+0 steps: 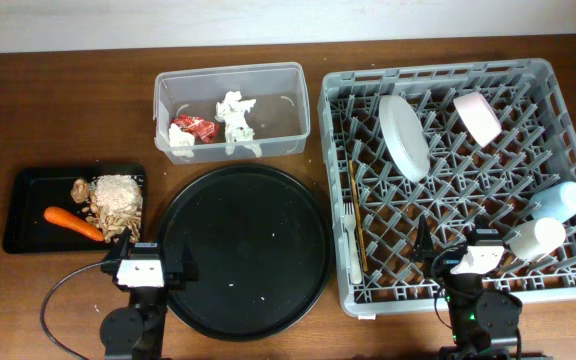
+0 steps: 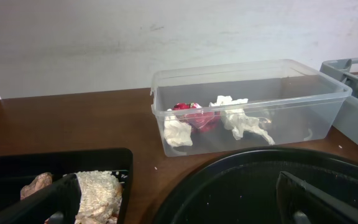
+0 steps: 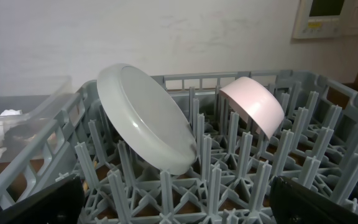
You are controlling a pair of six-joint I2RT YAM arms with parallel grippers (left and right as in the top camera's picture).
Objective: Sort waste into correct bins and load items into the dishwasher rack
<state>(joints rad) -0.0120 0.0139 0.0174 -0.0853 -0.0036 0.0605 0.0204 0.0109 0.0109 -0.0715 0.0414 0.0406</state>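
The grey dishwasher rack [image 1: 558, 75] holds the white plate [image 1: 404, 136], pink bowl [image 1: 477, 117], pale blue cup [image 1: 561, 201], small white cup [image 1: 537, 239], white fork [image 1: 353, 250] and chopstick [image 1: 356, 215]. The plate [image 3: 148, 118] and bowl [image 3: 253, 102] stand on edge among the pegs in the right wrist view. The clear tub [image 1: 293, 105] holds white tissues [image 1: 236, 118] and the red wrapper [image 1: 195, 127]; they also show in the left wrist view [image 2: 194, 116]. The shallow black tray [image 1: 28, 205] holds food scraps [image 1: 115, 200] and the carrot [image 1: 72, 223]. My left gripper [image 1: 148, 268] and right gripper [image 1: 473, 258] are open and empty at the front edge.
A large round black tray [image 1: 245, 250] lies at the front centre, with only crumbs on it. The wall stands close behind the table's far edge.
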